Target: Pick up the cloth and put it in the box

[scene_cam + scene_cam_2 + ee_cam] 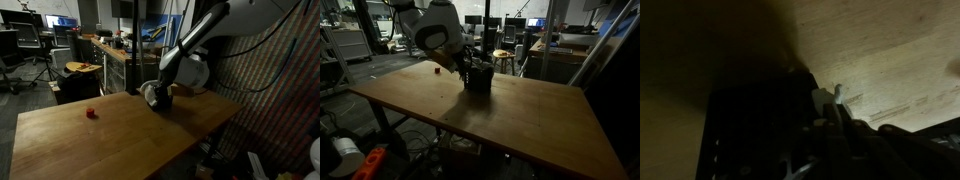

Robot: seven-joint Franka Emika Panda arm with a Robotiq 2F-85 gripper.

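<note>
The black mesh box (750,135) fills the dark left half of the wrist view and stands on the wooden table (520,120) in both exterior views (478,80). My gripper (835,108) is down at the box's edge, its fingers drawn together. A small pale strip of the cloth (821,100) shows pinched at their tips. More of the cloth shows at the box's top and side. In both exterior views the gripper (157,96) (469,68) is right at the box (160,103).
A small red object (91,113) (437,70) lies on the table some way from the box. The table's edges (60,170) are near. Chairs, benches and monitors (510,22) stand behind the table.
</note>
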